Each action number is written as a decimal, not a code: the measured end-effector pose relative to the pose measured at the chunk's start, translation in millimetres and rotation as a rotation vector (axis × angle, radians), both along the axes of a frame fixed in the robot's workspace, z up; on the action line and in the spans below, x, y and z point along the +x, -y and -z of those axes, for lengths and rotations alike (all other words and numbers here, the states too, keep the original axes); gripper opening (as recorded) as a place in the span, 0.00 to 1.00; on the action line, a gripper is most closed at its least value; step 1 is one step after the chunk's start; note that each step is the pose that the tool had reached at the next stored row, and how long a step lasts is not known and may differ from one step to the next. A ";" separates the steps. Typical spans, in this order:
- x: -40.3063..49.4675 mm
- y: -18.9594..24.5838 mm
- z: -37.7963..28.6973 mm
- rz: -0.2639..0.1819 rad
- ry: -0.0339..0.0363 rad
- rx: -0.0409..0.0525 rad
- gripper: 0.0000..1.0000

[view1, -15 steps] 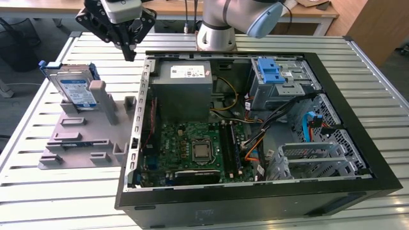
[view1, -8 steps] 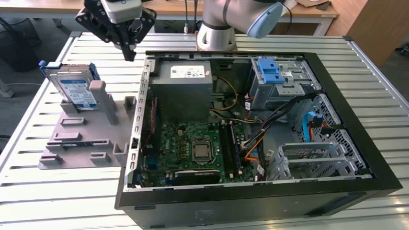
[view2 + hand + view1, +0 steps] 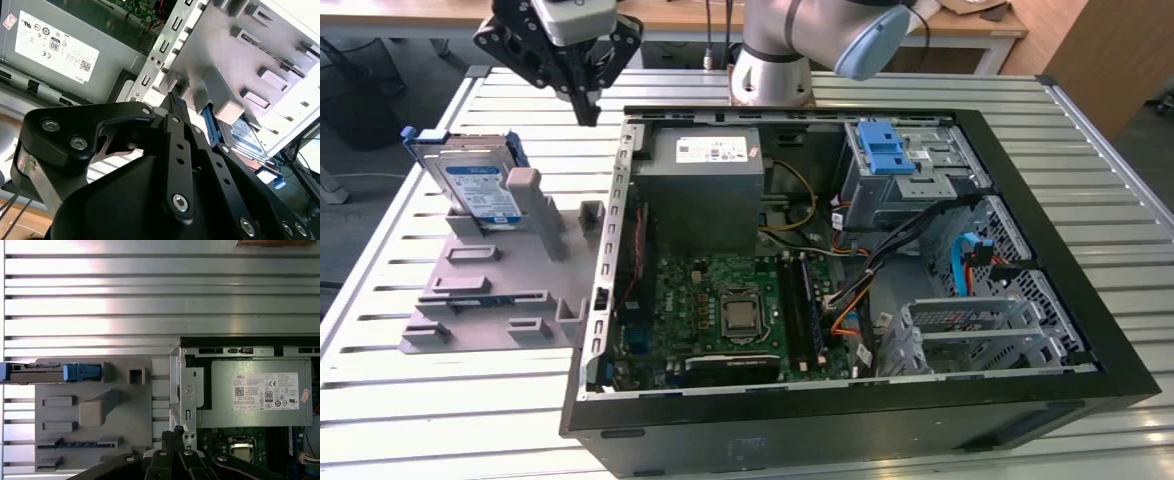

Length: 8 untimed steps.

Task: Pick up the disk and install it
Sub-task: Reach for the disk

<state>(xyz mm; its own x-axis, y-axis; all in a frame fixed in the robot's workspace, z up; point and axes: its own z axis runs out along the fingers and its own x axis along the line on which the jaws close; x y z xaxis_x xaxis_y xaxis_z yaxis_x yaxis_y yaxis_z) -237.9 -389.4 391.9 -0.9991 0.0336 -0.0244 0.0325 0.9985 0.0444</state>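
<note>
Plainly little is done: the disk (image 3: 474, 185) stands in its rack (image 3: 494, 290) near the desk (image 3: 454, 420) edge, the end effector (image 3: 588, 113) pinched narrow, empty.

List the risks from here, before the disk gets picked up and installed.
1. The gripper hangs shut and empty near the case wall; it may clip that edge when moving.
2. The disk stands on edge in the grey holder; an off-centre grip may tilt or jam it.
3. Loose cables beside the drive cage could snag the disk.
</note>
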 end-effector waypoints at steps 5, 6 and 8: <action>-5.3 -2.9 0.2 0.000 0.0001 0.0000 0.11; -6.3 -3.5 0.2 0.000 0.0000 0.0000 0.11; -8.5 -4.8 0.3 0.000 0.0000 -0.0001 0.11</action>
